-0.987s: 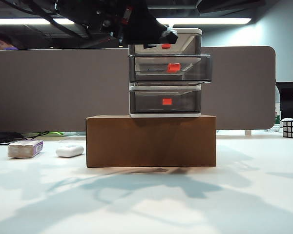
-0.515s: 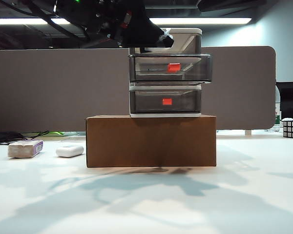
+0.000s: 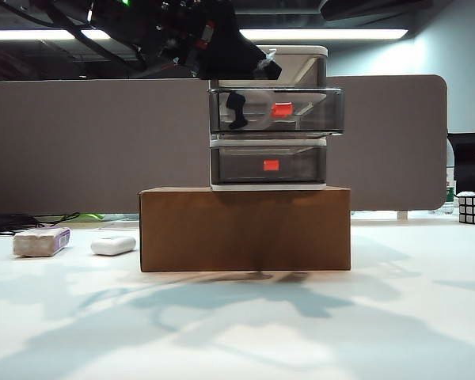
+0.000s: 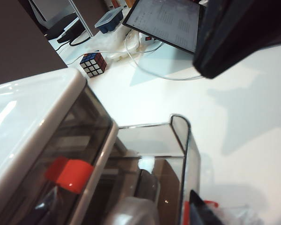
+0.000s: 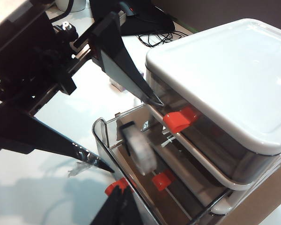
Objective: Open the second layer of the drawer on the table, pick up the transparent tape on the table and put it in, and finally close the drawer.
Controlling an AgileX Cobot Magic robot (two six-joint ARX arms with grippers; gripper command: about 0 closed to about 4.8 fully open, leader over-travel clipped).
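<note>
The left gripper (image 5: 133,135) hangs just above the pulled-out second layer (image 3: 301,111). Its two black fingers are spread wide with nothing between them. The transparent tape (image 5: 139,151) is directly under them, inside that middle tray. It stands on its edge near the tray's front corner and looks blurred in the right wrist view, so it may not have settled.

From outside, the tape shows as a whitish upright ring behind the smoky wall. I judge it a light, stiff, slick ring that will roll if the tray is jolted, though the tray walls should keep it in. It probably needs no further grasp.

The next thing to handle is the tray itself. It is thin, light plastic that likely slides easily. The best place to push is the front face at the red-orange tab (image 3: 282,110), squarely and at the centre.

The drawer (image 3: 301,54) stands on a cardboard box (image 3: 245,229) on the table (image 3: 237,332), apparently unfastened, so a hard shove could shift it.

Only a dark part of the right gripper (image 5: 120,208) shows, close by the tray's front, and I cannot tell whether its jaws are apart.
</note>
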